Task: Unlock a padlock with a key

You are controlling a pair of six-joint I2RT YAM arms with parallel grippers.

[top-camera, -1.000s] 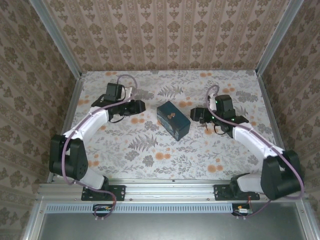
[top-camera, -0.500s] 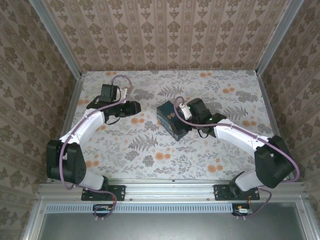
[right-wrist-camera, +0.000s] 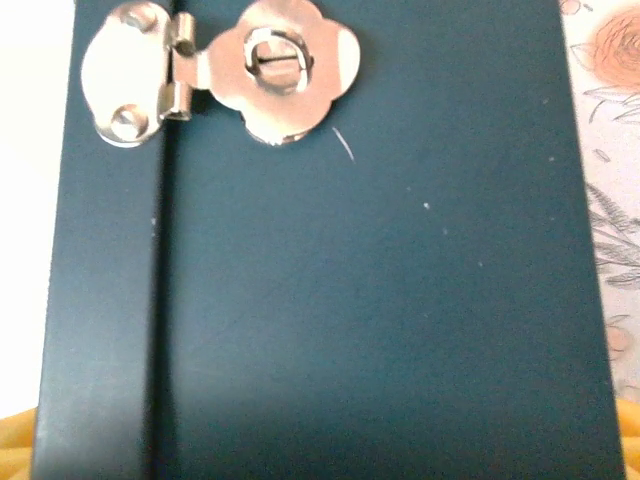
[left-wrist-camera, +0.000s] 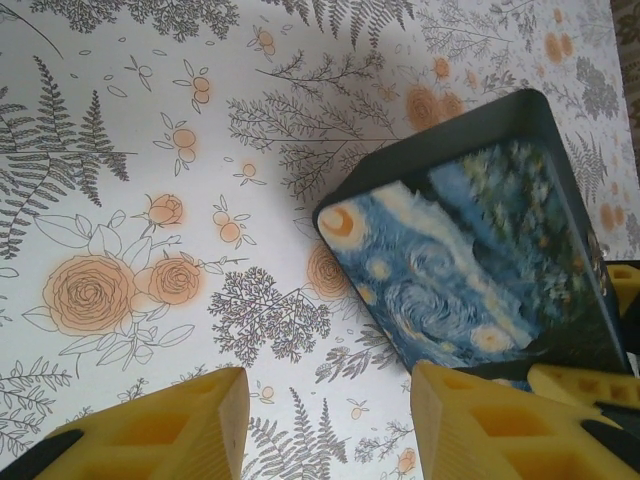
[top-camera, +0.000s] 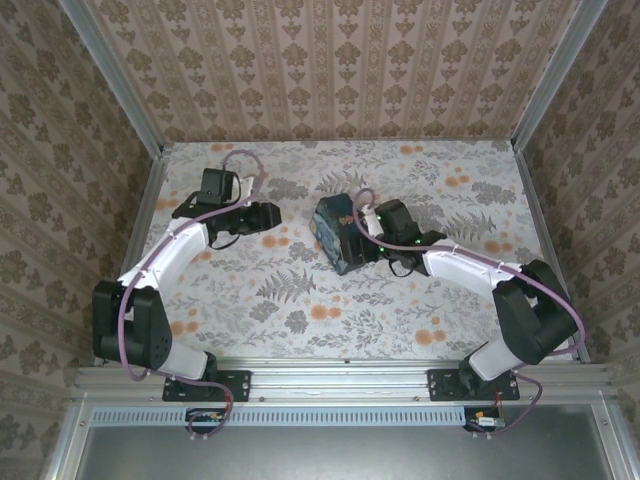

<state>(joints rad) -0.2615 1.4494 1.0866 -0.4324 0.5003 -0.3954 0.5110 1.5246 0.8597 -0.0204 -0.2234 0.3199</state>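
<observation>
Tool of the right arm stands wide astride the dark box at mid-bench, facing its silver clasp; it grips the box. Left tool hangs half open, holding nothing, just beside the box's painted lid.

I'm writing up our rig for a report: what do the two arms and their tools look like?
The left arm and right arm have white links, black joints and looping purple cables. The left tool has yellow moulded fingers.
</observation>
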